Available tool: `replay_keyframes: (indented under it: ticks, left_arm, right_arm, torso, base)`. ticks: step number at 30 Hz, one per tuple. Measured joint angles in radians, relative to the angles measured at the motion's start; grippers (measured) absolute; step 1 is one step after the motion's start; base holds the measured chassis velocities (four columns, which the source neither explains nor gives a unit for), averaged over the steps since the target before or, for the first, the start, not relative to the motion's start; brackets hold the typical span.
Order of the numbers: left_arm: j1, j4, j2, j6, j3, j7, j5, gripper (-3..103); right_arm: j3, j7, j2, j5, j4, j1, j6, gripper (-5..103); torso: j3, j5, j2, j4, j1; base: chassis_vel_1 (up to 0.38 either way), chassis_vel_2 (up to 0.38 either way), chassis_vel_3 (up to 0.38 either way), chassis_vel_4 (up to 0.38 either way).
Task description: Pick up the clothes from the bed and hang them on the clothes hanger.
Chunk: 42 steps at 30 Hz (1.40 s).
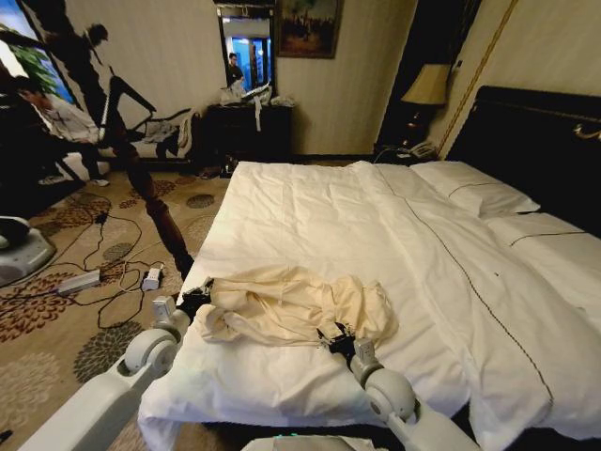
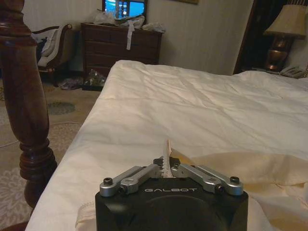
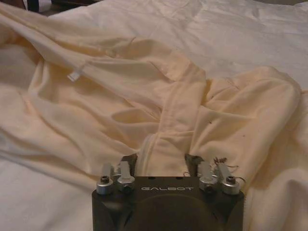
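Lengthwise along the near side of the bed, the shirt runs left to right. The left pincer clenches its left end; the right pincer, released, straddles the nearer fold.

The soft, matt, pale-yellow cloth shirt lay creased on the smoother white cloth duvet of the bed. The left gripper had a matt black body, probably plastic, with brushed silver metal links. The turned bedpost of dark wood at the near left corner looked polished and glossy.
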Motion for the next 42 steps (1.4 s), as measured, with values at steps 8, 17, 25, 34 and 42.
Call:
replay_keyframes:
  ticks: [8,17,25,34,42]
  left_arm:
    - [0.018,-0.013,0.001,0.000,-0.012,0.000,0.000,0]
    - [0.018,-0.028,-0.003,0.000,-0.007,-0.002,0.002,0]
    - [-0.031,-0.094,0.036,0.006,-0.005,-0.024,-0.037,0]
    - [-0.296,-0.126,0.167,0.017,0.015,-0.030,-0.209,0]
    - [-0.373,-0.016,0.055,0.012,0.114,-0.043,-0.105,0]
  right_arm:
    - [0.011,0.001,-0.022,0.019,0.021,-0.009,0.002,25]
    - [0.048,0.021,-0.036,0.051,0.057,-0.024,0.027,1]
    - [0.125,0.070,-0.066,0.087,0.164,-0.010,0.094,0]
    - [0.260,0.124,-0.133,0.290,0.252,0.126,0.126,0]
    - [0.199,0.123,-0.095,0.333,0.065,0.337,0.134,0]
  torso:
    - [0.000,0.0000,0.000,0.0001,0.000]
    - [0.000,0.0001,0.000,0.0000,0.000]
    - [0.000,-0.0003,0.000,-0.0001,0.000]
    - [0.000,0.0002,0.000,0.0001,0.000]
    - [0.000,-0.0003,0.000,0.0012,0.000]
  base:
    - [0.000,0.000,0.000,0.000]
    - [0.000,0.000,0.000,0.000]
    - [0.000,0.000,0.000,0.000]
    - [0.000,0.000,0.000,0.000]
    - [0.000,0.000,0.000,0.000]
